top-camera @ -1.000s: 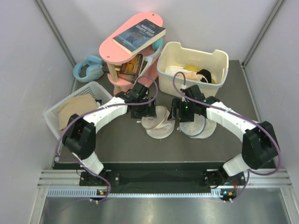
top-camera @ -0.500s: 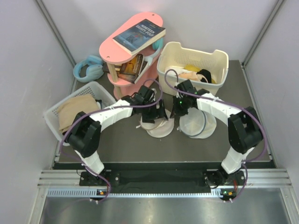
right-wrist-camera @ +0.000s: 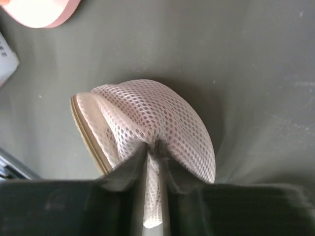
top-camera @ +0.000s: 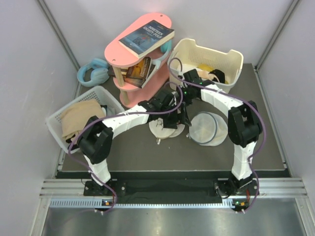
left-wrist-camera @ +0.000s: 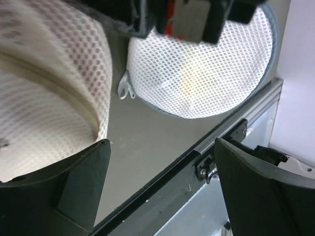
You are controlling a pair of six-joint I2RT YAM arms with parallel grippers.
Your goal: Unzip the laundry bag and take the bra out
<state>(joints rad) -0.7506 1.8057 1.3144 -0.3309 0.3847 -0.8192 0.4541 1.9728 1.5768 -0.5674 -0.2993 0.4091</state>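
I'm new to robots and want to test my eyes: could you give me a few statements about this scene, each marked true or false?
1. The right jaws are shut on the laundry bag. True.
2. The left jaws are shut too. False: they stand wide open.
3. A book lies on top of the pink shelf. True.
4. The white mesh bag sits in a basket. False: it lies on the table beside the laundry bag.

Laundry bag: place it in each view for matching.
Top external: laundry bag mid-picture, left of the white bag.
Left wrist: laundry bag fills the left; white bag upper right.
Right wrist: laundry bag central, pinched by the right gripper; no white bag.
Shared landmark: white bag, in two views only.
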